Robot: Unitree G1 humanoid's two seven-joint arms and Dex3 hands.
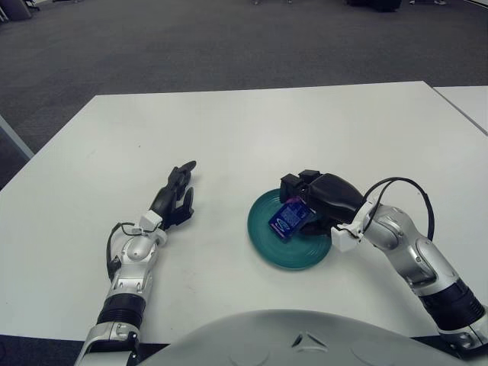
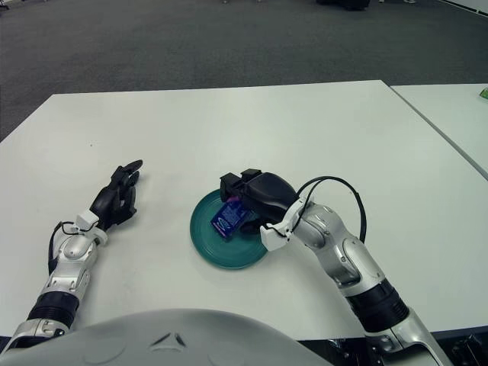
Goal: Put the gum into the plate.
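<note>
Left eye view: gum (image 1: 287, 220), a blue pack, sits tilted over the plate (image 1: 267, 244), pinched by the right hand (image 1: 316, 200), whose fingers curl round it. Can't tell if its lower corner touches the plate. Plate lies on the table (image 1: 229, 130). Left hand (image 1: 177, 195) shows left of the plate, fingers loosely extended, holding nothing. Risk, my guess: a tilted release could tip the gum over the rim, or withdrawing fingers could drag it off.
</note>
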